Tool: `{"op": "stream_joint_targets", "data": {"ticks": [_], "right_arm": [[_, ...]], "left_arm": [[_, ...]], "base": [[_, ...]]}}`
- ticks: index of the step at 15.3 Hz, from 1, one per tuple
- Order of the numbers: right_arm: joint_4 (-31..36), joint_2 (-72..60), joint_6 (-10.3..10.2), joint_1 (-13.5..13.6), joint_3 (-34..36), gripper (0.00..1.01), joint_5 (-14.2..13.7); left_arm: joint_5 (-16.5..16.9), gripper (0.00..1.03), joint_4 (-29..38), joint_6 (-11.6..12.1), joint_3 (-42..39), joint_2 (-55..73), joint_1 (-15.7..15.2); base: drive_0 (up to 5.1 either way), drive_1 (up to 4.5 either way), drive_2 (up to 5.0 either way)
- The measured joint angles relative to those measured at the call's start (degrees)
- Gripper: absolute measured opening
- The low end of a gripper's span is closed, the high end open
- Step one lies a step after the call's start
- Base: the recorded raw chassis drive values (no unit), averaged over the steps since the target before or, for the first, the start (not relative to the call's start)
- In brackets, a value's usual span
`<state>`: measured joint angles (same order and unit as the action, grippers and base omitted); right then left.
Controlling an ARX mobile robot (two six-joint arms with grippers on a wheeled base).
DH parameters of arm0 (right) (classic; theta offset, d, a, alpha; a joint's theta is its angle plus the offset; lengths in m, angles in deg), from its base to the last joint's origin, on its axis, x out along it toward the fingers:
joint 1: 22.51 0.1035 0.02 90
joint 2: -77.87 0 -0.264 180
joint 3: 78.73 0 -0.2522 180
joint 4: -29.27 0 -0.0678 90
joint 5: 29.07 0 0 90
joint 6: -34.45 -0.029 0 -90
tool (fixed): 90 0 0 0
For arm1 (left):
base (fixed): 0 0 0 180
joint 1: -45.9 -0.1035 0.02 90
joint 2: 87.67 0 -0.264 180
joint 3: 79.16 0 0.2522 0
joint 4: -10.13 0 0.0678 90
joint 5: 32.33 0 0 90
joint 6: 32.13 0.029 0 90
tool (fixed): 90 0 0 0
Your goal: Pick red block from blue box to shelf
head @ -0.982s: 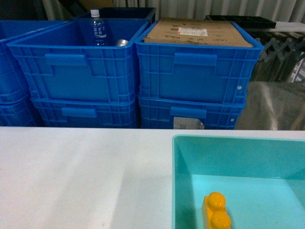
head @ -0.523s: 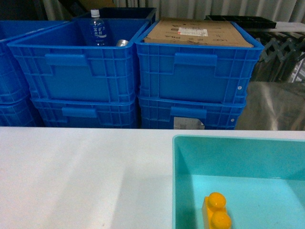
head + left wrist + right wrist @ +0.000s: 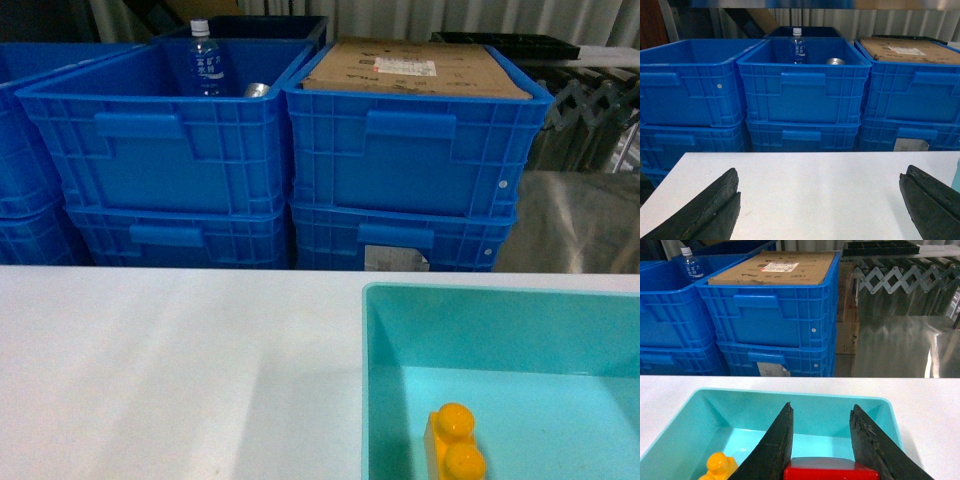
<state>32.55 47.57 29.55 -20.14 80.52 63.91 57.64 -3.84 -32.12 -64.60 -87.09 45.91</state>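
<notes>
Right pincer (image 3: 822, 460) clamps red block (image 3: 830, 471) over blue box (image 3: 885, 405); left pincer (image 3: 822, 210) agape above table (image 3: 815, 185).

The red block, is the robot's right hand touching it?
Touching. The right wrist view shows the red block wedged between both fingers of the right hand, no gap either side.
</notes>
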Motion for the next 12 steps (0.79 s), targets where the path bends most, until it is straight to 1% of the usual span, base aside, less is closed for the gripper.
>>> {"op": "stream_joint_targets", "data": {"ticks": [2,3,5,6,8,10,12], "right_arm": [[-1.6,1.9,0.0,0.6,0.5,0.28,-0.6],[-2.2,2.7,0.0,0.3,1.1,0.28,-0.1],[-4.0,4.5,0.0,-2.7,2.0,0.28,1.7],[-5.1,5.6,0.0,-3.2,2.1,0.28,2.1],[-6.1,6.8,0.0,-3.5,2.3,0.28,2.8],[-7.2,6.8,0.0,-2.6,2.9,0.28,2.6],[-7.3,5.9,-0.1,-2.4,2.9,0.28,2.7]], "left_arm": [[0.0,0.98,0.0,0.0,0.0,0.0,0.0],[0.0,0.98,0.0,0.0,0.0,0.0,0.0],[0.0,0.98,0.0,0.0,0.0,0.0,0.0],[0.0,0.98,0.0,0.0,0.0,0.0,0.0],[0.0,0.98,0.0,0.0,0.0,0.0,0.0],[0.0,0.98,0.0,0.0,0.0,0.0,0.0],[0.0,0.98,0.0,0.0,0.0,0.0,0.0]], "base": [[0.0,0.00,0.0],[0.0,0.00,0.0],[0.0,0.00,0.0],[0.0,0.00,0.0],[0.0,0.00,0.0],[0.0,0.00,0.0],[0.0,0.00,0.0]]}}
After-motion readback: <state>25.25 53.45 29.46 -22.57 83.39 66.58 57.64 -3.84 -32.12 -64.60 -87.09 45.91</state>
